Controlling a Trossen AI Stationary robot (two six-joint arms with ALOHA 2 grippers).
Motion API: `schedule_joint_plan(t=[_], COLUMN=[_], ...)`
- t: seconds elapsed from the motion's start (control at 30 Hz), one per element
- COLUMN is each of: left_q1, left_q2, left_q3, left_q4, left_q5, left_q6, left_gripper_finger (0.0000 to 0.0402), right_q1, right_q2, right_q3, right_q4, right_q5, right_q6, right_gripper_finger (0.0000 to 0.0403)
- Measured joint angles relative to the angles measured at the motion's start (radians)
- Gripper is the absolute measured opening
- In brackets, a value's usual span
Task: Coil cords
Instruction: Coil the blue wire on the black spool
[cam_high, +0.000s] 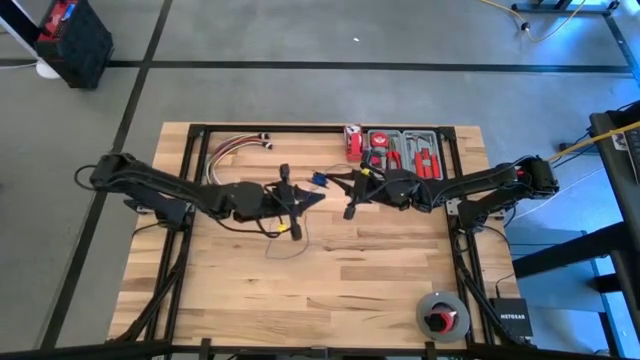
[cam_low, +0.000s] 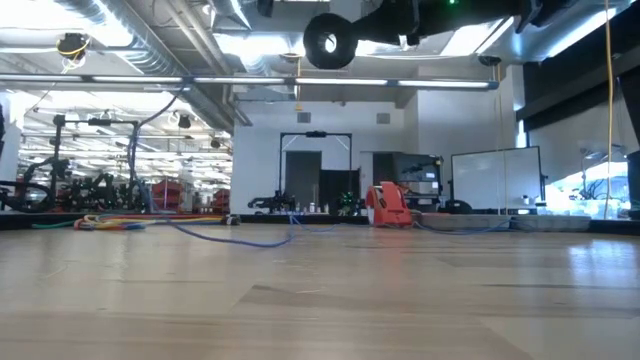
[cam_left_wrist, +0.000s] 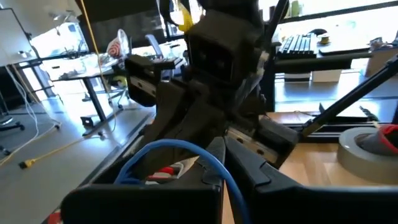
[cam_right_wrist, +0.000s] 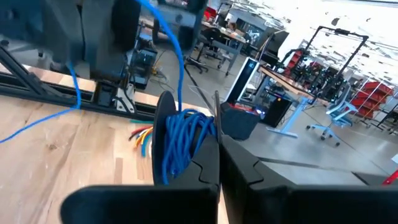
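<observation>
The cords are one thin blue wire. Part of it is wound into a small coil (cam_right_wrist: 185, 142) beside a black round disc (cam_right_wrist: 163, 121), and the rest trails slack over the table (cam_low: 245, 240) (cam_high: 287, 247). Both arms meet above the table's middle, pointing level at each other. My right gripper (cam_high: 335, 188) is shut on the disc's rim. My left gripper (cam_high: 303, 197) is shut on the cord a short way from the coil. The disc (cam_low: 330, 41) hangs high above the tabletop. My left gripper pinches a single strand of the blue cord (cam_left_wrist: 219, 169) between its two fingers, coming level from the table's left. The strand arches in a loop (cam_left_wrist: 177, 144) just past the fingertips, clear of the table. My right gripper pinches the thin rim of the black disc between its two fingers, beside the coiled turns, coming level from the table's right. The coil is lifted clear. One strand (cam_right_wrist: 171, 37) runs up toward the left gripper and another (cam_right_wrist: 74, 84) hangs slack down to the table.
A grey case of red tools lies open at the far edge. A bundle of red, yellow and white wires (cam_high: 232, 150) lies at the far left. A tape roll (cam_high: 443, 315) and a black box (cam_high: 513, 318) sit at the near right.
</observation>
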Motion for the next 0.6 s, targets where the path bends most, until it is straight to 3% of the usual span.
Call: schedule_joint_plan(t=[0.17, 0.3, 0.43, 0.6], left_q1=[0.001, -0.015, -0.04, -0.057], left_q2=[0.044, 0.025, -0.047, -0.126], left_q3=[0.005, 0.005, 0.006, 0.006], left_q4=[0.039, -0.035, -0.257, -0.565], left_q5=[-0.001, -0.007, -0.007, -0.012], left_q6=[0.022, 0.028, 0.039, -0.105], left_gripper_finger=[0.0, 0.0, 0.0, 0.0003], right_q1=[0.0, 0.0, 0.0, 0.0], right_q2=[0.0, 0.0, 0.0, 0.0], right_q3=[0.0, 0.0, 0.0, 0.0], right_q4=[-0.001, -0.011, -0.024, -0.023], right_q5=[0.0, 0.0, 0.0, 0.0], right_q6=[0.004, 0.006, 0.006, 0.006], right_gripper_finger=[0.0001, 0.0001, 0.0001, 0.0001])
